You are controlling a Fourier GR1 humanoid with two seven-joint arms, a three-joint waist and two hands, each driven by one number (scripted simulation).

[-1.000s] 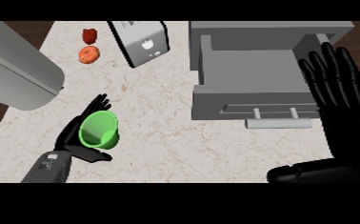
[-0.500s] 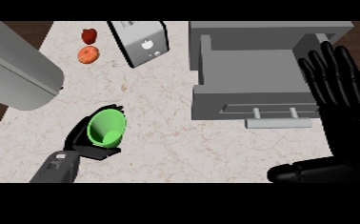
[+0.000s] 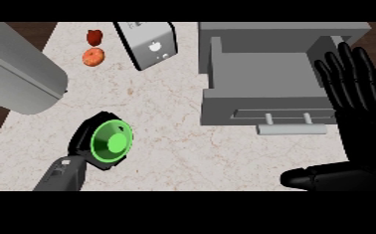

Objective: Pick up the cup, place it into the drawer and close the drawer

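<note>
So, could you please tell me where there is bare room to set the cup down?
The open drawer has a bare floor. Bare counter also lies between the left hand holding the green cup and the drawer front. It is crowded at the back left, around the toaster and two fruits.

Bystanders on the marbled surface (image 3: 176,103)

A grey toaster (image 3: 149,44) is seen at about 12 o'clock, tilted, with a pale emblem on its side. Just beside it, toward 11 o'clock, two small fruits are set close together: a dark red one (image 3: 95,37) and, directly below it, an orange-red one (image 3: 93,57). A large grey rounded body (image 3: 26,78) is cut off by the edge at 9 o'clock; what it is cannot be told. Dark wood (image 3: 26,28) is shown beyond the surface's far left corner.
</note>
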